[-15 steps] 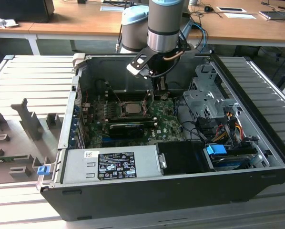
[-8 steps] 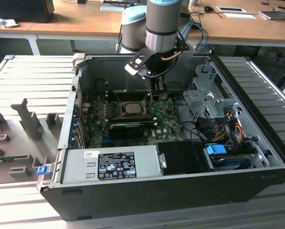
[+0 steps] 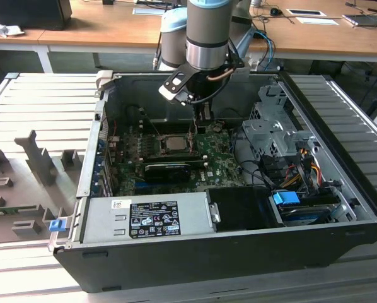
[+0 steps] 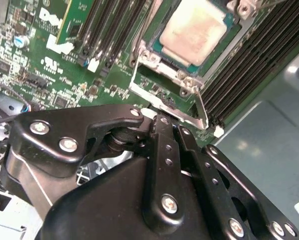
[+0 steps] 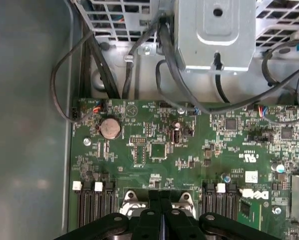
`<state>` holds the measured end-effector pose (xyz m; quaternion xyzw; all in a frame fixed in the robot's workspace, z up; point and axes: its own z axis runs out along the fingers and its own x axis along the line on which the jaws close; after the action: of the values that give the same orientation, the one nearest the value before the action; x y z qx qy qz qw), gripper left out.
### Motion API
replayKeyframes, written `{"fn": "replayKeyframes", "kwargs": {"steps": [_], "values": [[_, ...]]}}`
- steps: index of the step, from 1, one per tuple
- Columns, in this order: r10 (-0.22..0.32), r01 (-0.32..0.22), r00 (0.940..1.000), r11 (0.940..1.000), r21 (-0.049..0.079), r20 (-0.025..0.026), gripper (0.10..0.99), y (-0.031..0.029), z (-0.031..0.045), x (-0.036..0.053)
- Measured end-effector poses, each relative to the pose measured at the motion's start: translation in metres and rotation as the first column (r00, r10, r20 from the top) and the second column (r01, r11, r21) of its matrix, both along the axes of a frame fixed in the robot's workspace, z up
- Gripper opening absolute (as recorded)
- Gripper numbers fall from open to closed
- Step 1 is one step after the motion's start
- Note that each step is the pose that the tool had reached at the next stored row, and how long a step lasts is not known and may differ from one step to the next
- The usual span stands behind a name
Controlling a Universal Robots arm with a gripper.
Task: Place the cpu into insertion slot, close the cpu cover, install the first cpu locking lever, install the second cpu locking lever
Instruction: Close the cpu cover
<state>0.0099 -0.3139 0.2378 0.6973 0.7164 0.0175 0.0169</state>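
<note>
The arm reaches down from the far side into the open computer case, which lies on its side so the motherboard faces up and can be worked from above. The gripper hangs low over the far, exterior view's right edge of the insertion slot, a stance that suits pushing on the socket's metalwork, not carrying a part. The cpu lies flat and square inside that slot near the middle of the board, its pale metal top facing up. In the second wrist view the cpu lies uncovered beside a silver frame that I take to be the cpu cover, apparently swung up open on its hinge. The gripper has its jaws pressed together with nothing visible between them, and its tip meets or nearly meets the outer silver rail of the socket frame. Clenched fingers make a narrow, stiff point, which I judge fits nudging thin metal in the tight gap beside the memory slots. A thin wire lever runs along the socket's side, apart from the fingertips. The black expansion card and grey power supply sit nearer, clear of the work.
</note>
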Motion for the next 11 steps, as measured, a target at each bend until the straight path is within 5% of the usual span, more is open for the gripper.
{"fn": "replayKeyframes", "kwargs": {"steps": [4, 11], "values": [[0.0, 0.0, 1.0, 1.0, 0.0, 0.0048, 0.106, 0.0002, -0.0031, -0.0037], [0.0, 0.0, 1.0, 1.0, -0.001, 0.0048, 0.106, 0.0005, -0.0103, -0.0226]]}}
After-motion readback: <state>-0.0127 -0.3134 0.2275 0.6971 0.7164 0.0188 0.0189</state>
